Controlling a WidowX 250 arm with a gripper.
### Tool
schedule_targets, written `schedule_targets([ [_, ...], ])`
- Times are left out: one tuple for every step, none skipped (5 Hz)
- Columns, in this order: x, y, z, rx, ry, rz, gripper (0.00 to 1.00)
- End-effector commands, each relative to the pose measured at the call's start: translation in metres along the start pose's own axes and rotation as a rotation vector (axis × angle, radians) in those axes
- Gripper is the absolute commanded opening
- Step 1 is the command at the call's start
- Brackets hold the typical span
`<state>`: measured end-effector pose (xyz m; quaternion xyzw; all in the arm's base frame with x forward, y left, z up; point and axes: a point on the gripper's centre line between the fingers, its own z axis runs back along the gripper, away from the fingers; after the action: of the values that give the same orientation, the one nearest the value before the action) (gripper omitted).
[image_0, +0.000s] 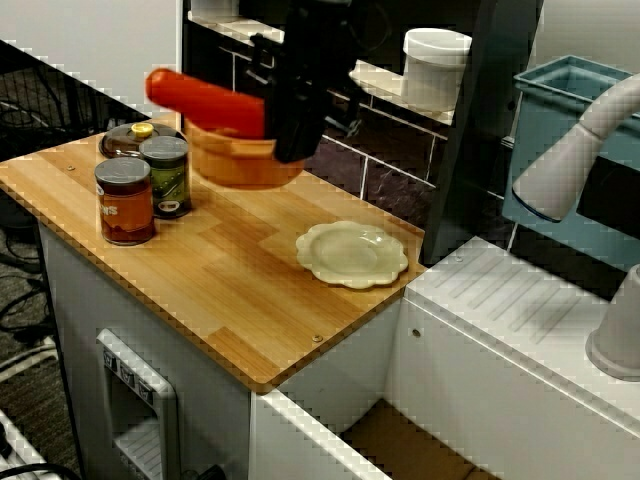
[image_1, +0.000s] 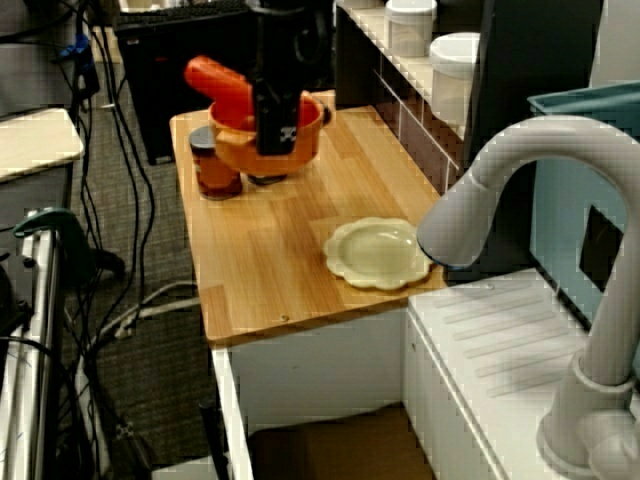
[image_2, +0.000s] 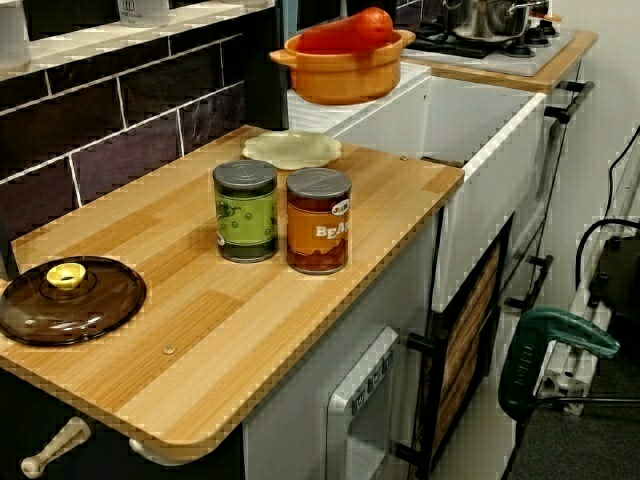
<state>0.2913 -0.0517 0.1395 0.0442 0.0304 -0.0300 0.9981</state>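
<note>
An orange pot (image_0: 240, 160) with a long red object in it (image_0: 200, 100) hangs in the air above the wooden counter (image_0: 230, 290). My black gripper (image_0: 290, 145) comes down from above and is shut on the pot's rim. In the high view along the counter the gripper (image_1: 272, 135) holds the pot (image_1: 300, 145) over the two cans. In the low view from the counter's end the pot (image_2: 340, 75) floats higher than the pale plate (image_2: 292, 150) and to its right, and the gripper is hidden there.
An orange can (image_0: 125, 200) and a green can (image_0: 167, 176) stand by the counter's left end, beside a brown glass lid (image_2: 70, 300) with a yellow knob. A pale scalloped plate (image_0: 352, 253) lies near the sink side. A grey faucet (image_1: 520, 180) arches over the white drainboard (image_0: 520, 310).
</note>
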Motion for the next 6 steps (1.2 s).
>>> schedule_targets([
  [-0.021,-0.01,-0.001,0.026,-0.057,-0.036,0.0],
  [-0.032,-0.013,-0.009,0.028,-0.062,-0.051,0.0],
  [-0.038,-0.017,-0.024,0.05,-0.058,-0.066,0.0],
  [-0.042,-0.021,-0.039,0.057,-0.077,-0.07,0.0],
  [-0.037,-0.024,-0.049,0.067,-0.076,-0.059,0.0],
  [-0.029,-0.027,-0.054,0.068,-0.079,-0.046,0.0],
])
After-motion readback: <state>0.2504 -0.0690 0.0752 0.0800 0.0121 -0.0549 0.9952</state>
